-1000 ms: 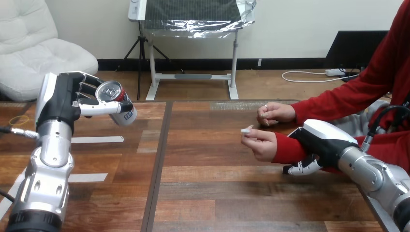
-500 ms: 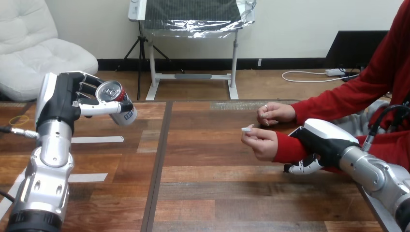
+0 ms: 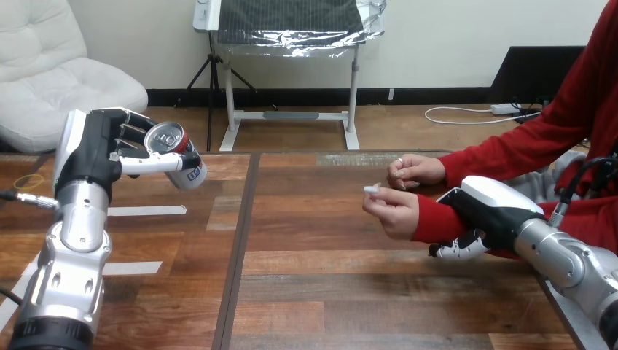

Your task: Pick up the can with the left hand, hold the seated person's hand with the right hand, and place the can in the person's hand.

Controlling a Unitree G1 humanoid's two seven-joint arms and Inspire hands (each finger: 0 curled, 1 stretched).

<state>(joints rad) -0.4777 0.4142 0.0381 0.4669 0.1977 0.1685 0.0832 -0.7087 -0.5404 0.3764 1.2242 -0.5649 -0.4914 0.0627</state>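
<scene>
Can (image 3: 175, 156), tilted with its top toward the camera, is clasped in the left robot hand (image 3: 98, 149) raised above the tabletop (image 3: 328, 292), well left of the person's hand (image 3: 393, 211), whose red-sleeved wrist (image 3: 436, 222) the right robot hand (image 3: 488, 211) grips with curled fingers (image 3: 453, 250).

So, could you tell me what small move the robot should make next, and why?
Probably carry the can rightward toward the person's nearer hand. The left hand grips the can raised at the far left, well apart from it, while the right hand is curled round the person's wrist.
</scene>
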